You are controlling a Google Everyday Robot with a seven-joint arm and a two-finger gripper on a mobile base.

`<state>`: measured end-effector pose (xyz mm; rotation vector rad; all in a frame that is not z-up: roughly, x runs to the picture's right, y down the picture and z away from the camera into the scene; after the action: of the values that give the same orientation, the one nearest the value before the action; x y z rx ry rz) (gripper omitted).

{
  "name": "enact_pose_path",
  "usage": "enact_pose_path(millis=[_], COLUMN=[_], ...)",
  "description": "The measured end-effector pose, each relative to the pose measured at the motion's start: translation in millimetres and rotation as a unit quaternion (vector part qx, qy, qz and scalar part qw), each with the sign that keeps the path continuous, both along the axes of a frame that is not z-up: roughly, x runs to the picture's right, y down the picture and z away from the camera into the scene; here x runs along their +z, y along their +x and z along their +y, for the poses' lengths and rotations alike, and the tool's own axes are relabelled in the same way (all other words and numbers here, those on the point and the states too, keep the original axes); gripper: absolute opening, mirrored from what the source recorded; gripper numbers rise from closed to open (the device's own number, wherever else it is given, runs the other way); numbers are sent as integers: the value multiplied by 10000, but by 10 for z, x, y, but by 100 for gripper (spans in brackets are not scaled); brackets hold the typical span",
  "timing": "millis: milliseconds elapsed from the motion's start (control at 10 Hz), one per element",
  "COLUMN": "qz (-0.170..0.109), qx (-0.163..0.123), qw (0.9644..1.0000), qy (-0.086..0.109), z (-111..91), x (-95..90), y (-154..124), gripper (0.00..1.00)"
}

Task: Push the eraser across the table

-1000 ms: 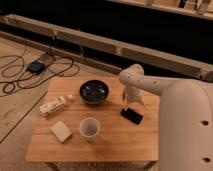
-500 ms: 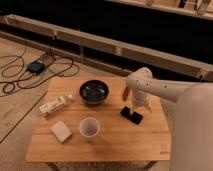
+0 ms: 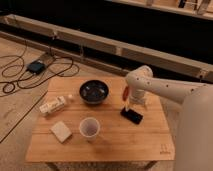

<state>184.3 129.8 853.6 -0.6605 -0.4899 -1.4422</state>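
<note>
The tool (image 3: 128, 107), its state I cannot tell, stands just beside the eraser (image 3: 133, 116), seemingly light, stiff and flat, best pushed low on its edge.

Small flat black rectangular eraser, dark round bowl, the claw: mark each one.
Small flat black eraser (image 3: 133, 116): camera view, middle of its top face.
Dark round bowl (image 3: 94, 102): camera view, near wall.
Claw (image 3: 127, 107): camera view, tip at the eraser's far end.

The desk (image 3: 115, 145) is light planked wood. The eraser (image 3: 132, 116) is black, the bowl (image 3: 94, 92) dark, perhaps bluish inside. The white gripper (image 3: 128, 107) stands just over the eraser; the square block (image 3: 61, 131) is beige.
</note>
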Motion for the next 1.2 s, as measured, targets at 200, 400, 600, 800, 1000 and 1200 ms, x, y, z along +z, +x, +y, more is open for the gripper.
enact_pose_path(millis=[200, 400, 600, 800, 1000, 1200], qz=[-174, -312, -362, -365, -325, -267], qx=[-26, -104, -185, -257, -273, -262], qw=[9998, 9994, 9992, 9989, 9988, 9988], qy=[46, 54, 2, -107, -229, -327], z=[-67, -140, -162, -137, -66, -4], x=[113, 282, 411, 545, 614, 610], y=[-128, -223, -234, -188, -112, -38], gripper=[71, 71, 71, 71, 71, 71])
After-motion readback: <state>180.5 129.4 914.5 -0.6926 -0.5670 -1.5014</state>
